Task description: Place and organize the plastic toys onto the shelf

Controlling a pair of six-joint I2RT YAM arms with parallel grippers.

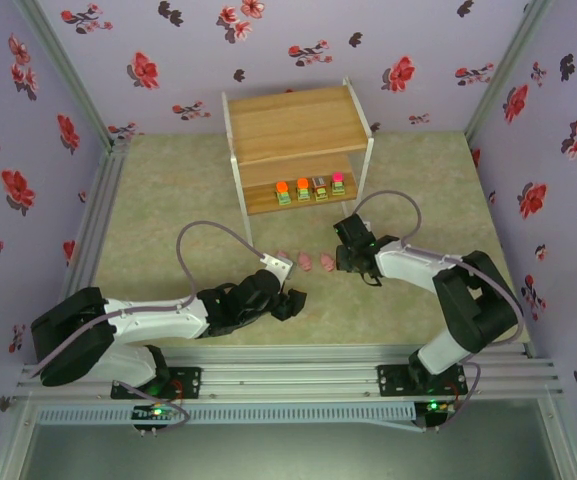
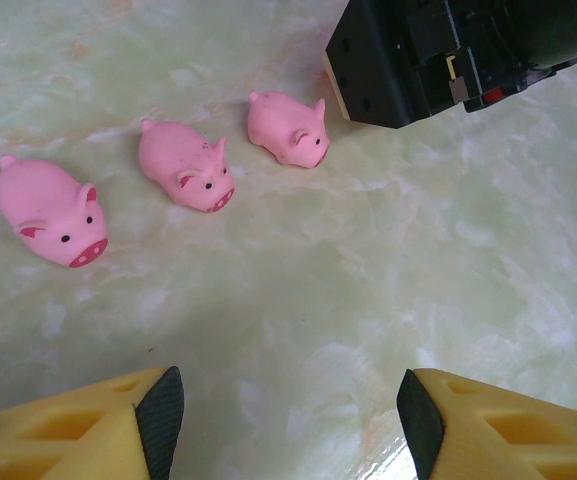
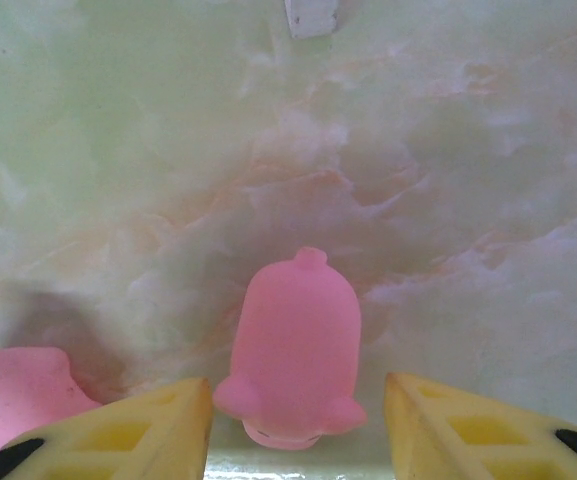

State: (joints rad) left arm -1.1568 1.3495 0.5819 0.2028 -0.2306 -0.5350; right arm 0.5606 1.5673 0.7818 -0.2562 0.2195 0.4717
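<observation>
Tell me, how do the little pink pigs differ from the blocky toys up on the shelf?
The pigs are plain pink, rounded, and lie on the green table; the blocks are boxy, with green bases and orange, grey or magenta tops. The blocks stand in a row on the lower board of the shelf. Both kinds are tiny beside the shelf.

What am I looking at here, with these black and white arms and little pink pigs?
Two robot arms are bolted to a table's near edge. One picture looks down from above; the other two come from cameras on each wrist.

On the two-tier wooden shelf, four small blocks stand in a row on the lower board. Pink toy pigs lie on the marbled table in front of it.

The left pincer hangs open, holding nothing. The right pincer has its yellow fingers either side of one pig, not yet gripping it.
</observation>
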